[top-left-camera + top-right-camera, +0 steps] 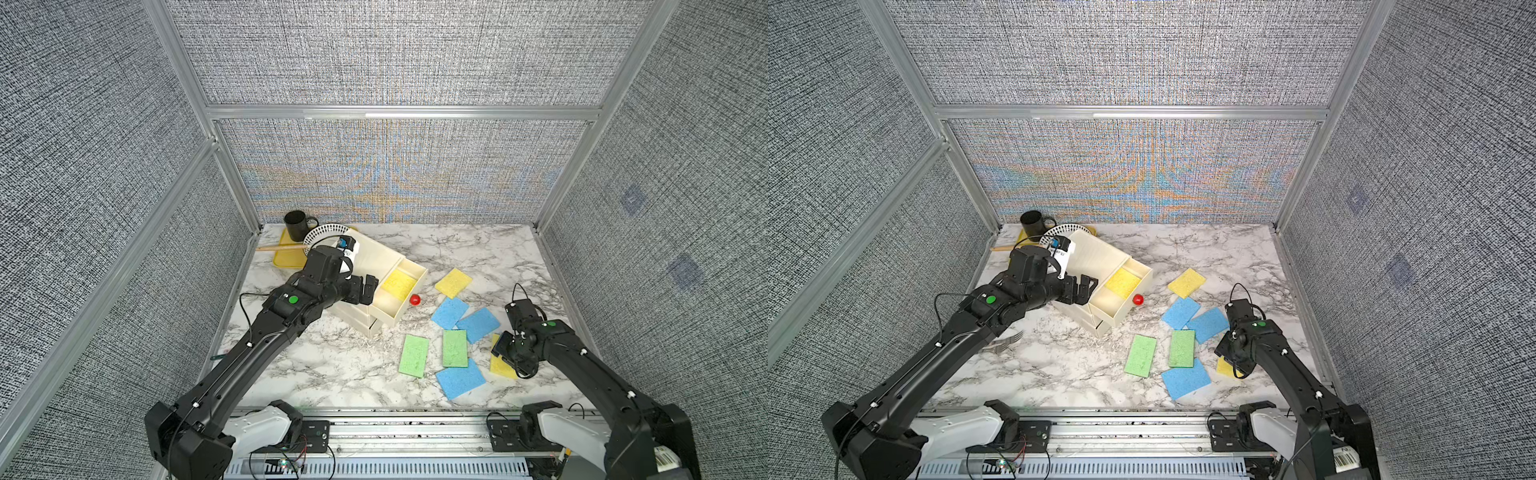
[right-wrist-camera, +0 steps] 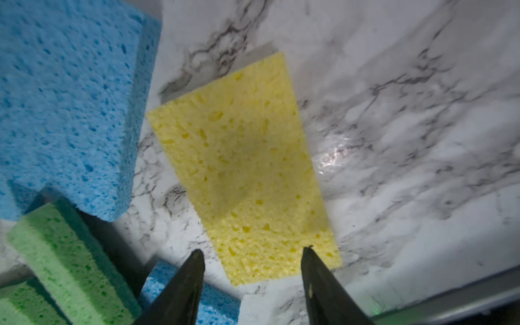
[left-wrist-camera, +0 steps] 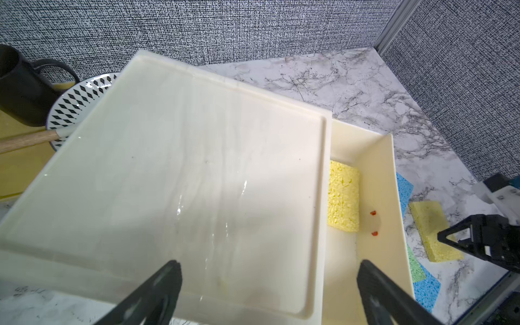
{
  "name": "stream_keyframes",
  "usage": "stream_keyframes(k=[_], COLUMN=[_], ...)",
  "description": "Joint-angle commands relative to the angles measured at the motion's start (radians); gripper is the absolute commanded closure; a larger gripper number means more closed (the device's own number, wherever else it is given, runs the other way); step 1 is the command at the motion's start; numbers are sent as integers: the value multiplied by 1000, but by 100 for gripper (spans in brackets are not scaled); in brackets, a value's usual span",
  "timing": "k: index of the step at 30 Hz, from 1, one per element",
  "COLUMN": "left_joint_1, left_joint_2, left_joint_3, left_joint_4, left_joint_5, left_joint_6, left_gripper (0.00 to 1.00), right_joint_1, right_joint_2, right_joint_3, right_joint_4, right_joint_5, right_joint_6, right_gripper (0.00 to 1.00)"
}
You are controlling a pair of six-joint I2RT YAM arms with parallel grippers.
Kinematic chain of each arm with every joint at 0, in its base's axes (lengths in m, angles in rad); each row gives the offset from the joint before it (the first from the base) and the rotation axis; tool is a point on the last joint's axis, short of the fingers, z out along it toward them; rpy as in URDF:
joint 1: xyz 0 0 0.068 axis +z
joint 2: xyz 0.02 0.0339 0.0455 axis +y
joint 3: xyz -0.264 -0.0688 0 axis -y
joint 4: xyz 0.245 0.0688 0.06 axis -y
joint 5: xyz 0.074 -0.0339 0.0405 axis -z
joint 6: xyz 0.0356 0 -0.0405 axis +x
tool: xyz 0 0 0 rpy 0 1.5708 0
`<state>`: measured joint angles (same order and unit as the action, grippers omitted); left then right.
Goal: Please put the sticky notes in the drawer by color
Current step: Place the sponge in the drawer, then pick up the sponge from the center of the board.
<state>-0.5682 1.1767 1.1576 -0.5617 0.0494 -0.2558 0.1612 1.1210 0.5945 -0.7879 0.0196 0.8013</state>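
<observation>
Cabinet (image 1: 374,253) sits askew toward the back-left corner of the bench (image 1: 332,374). Top drawer (image 1: 415,266) stands open, red knob (image 1: 414,299) on its front. First yellow note (image 1: 399,284) lies flat inside.

Left hand (image 3: 267,270) is over the cabinet's top, fingers spread wide, nothing gripped.

Seven notes lie loose on the bench, to the right of the drawer:
- Second yellow note (image 1: 454,282) is nearest the back.
- Back blue note (image 1: 449,312) touches right blue note (image 1: 478,324).
- Left green note (image 1: 414,355) lies apart from the others.
- Right green note (image 1: 454,348) overlaps front blue note (image 1: 460,378).
- Third yellow note (image 2: 244,174) lies flat near the right edge.

Right hand (image 2: 253,259) hangs over one short end of the third yellow note, fingers partly apart, holding nothing.

Mug (image 1: 297,226), plate (image 1: 328,232) and tray (image 1: 286,257) are at the back-left corner.
</observation>
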Motion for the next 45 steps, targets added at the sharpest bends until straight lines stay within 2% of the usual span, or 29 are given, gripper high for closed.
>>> stream_keyframes(k=[1,6,9,12,15,20,27,34,36,38,41,43,45], left_joint_1=[0,1,1,0,1,-1,-8,-39,-55,-67,-66,-67,-66], left_joint_2=[4,4,9,12,17,24,19,11,10,14,3,-34,-78], left_joint_3=[9,8,8,8,10,11,3,-10,-7,3,8,-15,-54], left_joint_4=[23,23,22,22,20,20,38,59,47,21,-27,-30,4], left_joint_5=[20,15,15,18,23,45,76,72,32,-18,-61,-105,-69], left_joint_6=[1,6,6,6,10,13,24,28,23,30,18,-36,-53], left_gripper=[1,1,1,1,1,1,1,0,0,0,0,0,0], right_joint_1=[0,7,29,46,47,32,13,8,8,8,10,15,16], right_joint_2=[27,21,23,20,-19,-63,-141,-57,-39,-38,-72,-133,-197], right_joint_3=[-33,-55,-7,59,98,50,-112,-130,-143,-159,-153,-114,-51], right_joint_4=[104,233,247,189,85,-10,99,158,182,204,186,138,80], right_joint_5=[-56,-179,-196,-172,-94,18,-29,-55,-60,-72,-83,-73,-68], right_joint_6=[-14,-30,-40,-51,-46,-17,-2,-22,-19,-14,-10,-7,-12], right_gripper=[42,43,43,43,42,41,43,46,50,57,87,100,100])
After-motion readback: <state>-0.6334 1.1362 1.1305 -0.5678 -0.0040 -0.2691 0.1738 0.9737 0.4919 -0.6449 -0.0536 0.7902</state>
